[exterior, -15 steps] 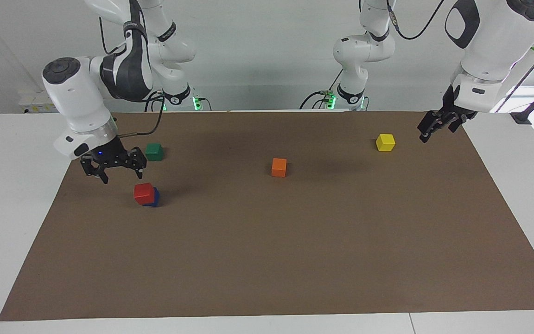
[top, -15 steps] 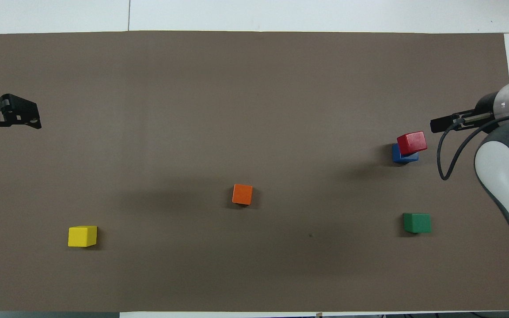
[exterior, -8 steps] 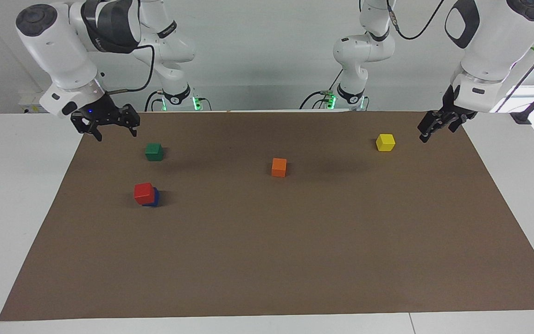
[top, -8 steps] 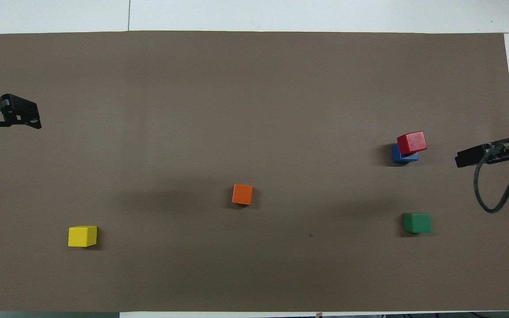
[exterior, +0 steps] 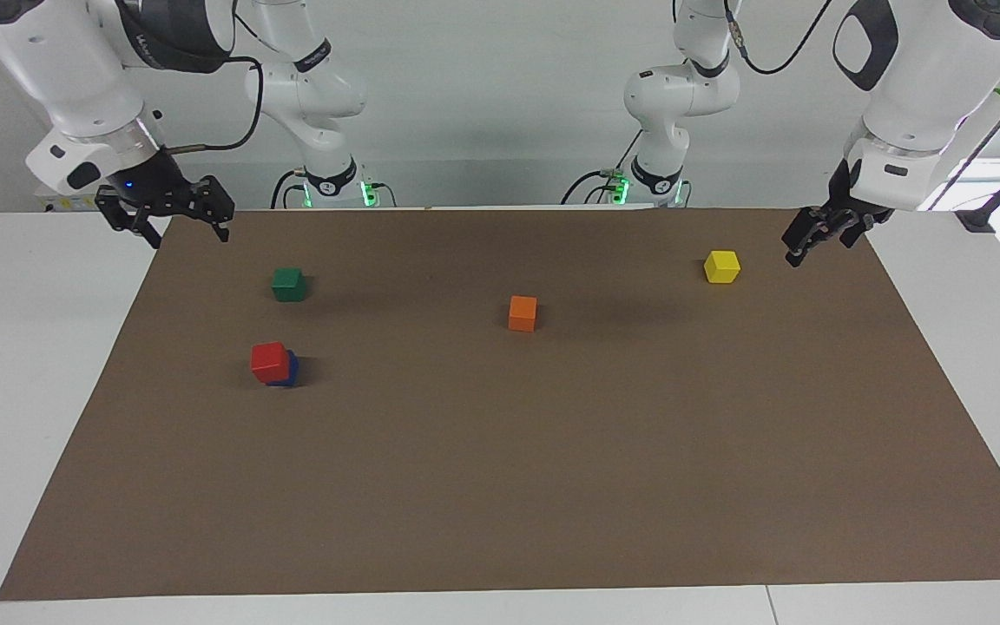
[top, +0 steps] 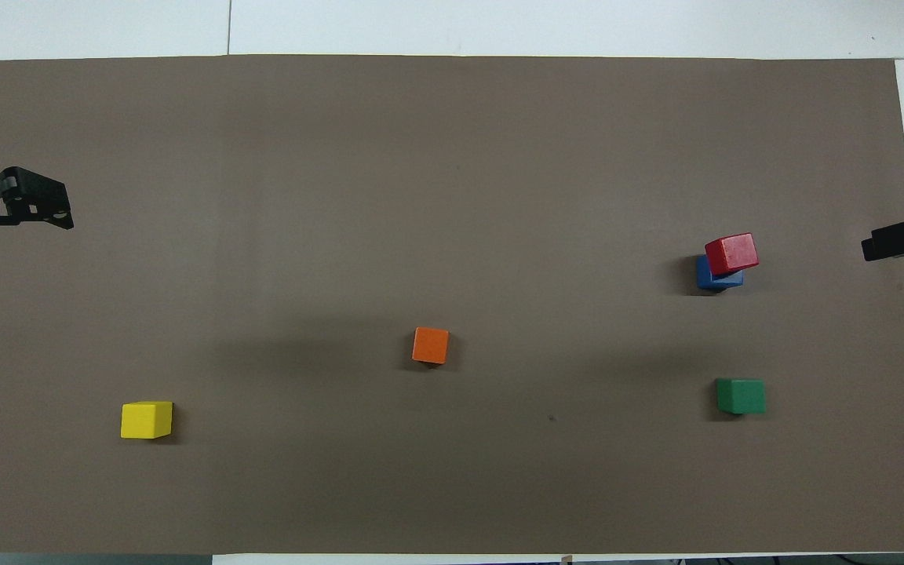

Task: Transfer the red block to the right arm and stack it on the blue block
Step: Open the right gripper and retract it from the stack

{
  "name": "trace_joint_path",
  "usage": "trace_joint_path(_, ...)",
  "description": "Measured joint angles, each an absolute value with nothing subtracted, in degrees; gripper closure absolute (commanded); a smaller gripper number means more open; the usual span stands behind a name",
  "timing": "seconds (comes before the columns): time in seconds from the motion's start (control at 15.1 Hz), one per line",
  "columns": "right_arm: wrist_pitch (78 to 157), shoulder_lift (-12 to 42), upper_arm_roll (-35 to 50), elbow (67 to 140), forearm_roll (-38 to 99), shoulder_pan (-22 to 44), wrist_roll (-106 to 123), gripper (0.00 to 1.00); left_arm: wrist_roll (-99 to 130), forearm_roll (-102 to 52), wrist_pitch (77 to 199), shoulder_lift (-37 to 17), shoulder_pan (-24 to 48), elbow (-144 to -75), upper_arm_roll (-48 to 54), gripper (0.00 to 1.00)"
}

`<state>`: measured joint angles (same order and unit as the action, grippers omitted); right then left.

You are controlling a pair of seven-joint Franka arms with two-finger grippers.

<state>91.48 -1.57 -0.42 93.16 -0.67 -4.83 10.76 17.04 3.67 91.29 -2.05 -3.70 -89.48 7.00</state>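
Note:
The red block (exterior: pixel 269 361) sits on top of the blue block (exterior: pixel 291 373), turned a little against it, toward the right arm's end of the brown mat. The overhead view shows the red block (top: pixel 731 253) covering most of the blue block (top: pixel 713 279). My right gripper (exterior: pixel 188 236) is open and empty, raised over the mat's edge at the right arm's end, well apart from the stack. Only its tip (top: pixel 894 238) shows in the overhead view. My left gripper (exterior: pixel 819 250) waits open and empty over the mat's edge at the left arm's end, and also shows in the overhead view (top: pixel 12 234).
A green block (exterior: pixel 288 284) lies nearer to the robots than the stack. An orange block (exterior: pixel 523 313) lies mid-mat. A yellow block (exterior: pixel 721 266) lies toward the left arm's end of the mat. The brown mat (exterior: pixel 552 486) covers most of the white table.
My right gripper has risen from beside the stack and drawn back to the mat's edge at its own end. The stack, the other blocks and the left arm have not moved.

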Motion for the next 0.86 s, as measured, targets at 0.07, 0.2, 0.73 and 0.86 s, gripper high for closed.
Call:
trace_joint_path(0.07,91.7,-1.3,-0.4,92.8,-1.2,-4.6,10.8,0.0,17.0,3.7,91.3,-2.1,-3.7,-89.5,7.0,0.0)
trace_joint_path(0.2,92.0,-1.1,-0.4,92.7,-1.5,-4.3,10.8,0.0,17.0,3.7,91.3,-2.1,-3.7,-89.5,7.0,0.0)
trace_joint_path(0.73,91.9,-1.1,-0.6,92.7,-1.5,-4.6,10.8,0.0,17.0,3.7,91.3,-2.1,-3.7,-89.5,7.0,0.0)
trace_joint_path(0.86,91.9,-1.1,-0.6,92.6,-1.4,-4.6,10.8,0.0,17.0,3.7,91.3,-2.1,-3.7,-89.5,7.0,0.0)
